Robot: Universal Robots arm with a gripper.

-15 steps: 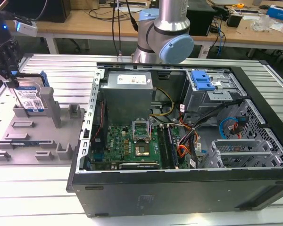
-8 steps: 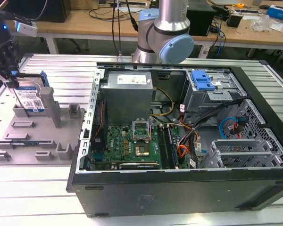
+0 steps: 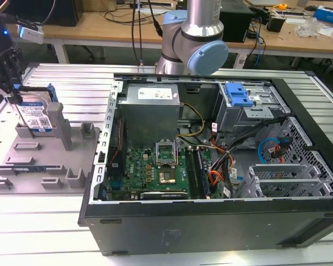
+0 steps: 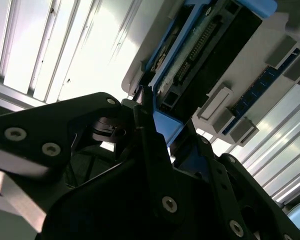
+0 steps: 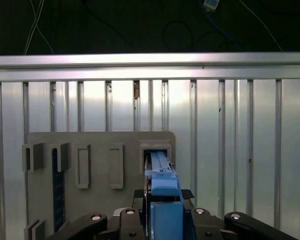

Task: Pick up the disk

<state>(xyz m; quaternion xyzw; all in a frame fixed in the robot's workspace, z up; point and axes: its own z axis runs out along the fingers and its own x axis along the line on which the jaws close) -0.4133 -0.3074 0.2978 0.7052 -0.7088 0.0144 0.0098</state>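
The exterior view stands off the ribbed metal table [image 3: 55, 233], raised and looking down across the open computer case [image 3: 211, 183], with the grey fixture plate [image 3: 39, 160] at the exterior view's left. The first wrist view looks straight down from close above that fixture plate [image 5: 100, 145]. The second wrist view sits closer still, peering slantwise past the gripper's black links [image 4: 155, 165]. All three share the disk [image 3: 36, 116] standing in its slot.

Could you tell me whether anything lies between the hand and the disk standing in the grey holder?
Nothing: in the first wrist view, the hand sits at the disk itself, its blue rail between the fingers.
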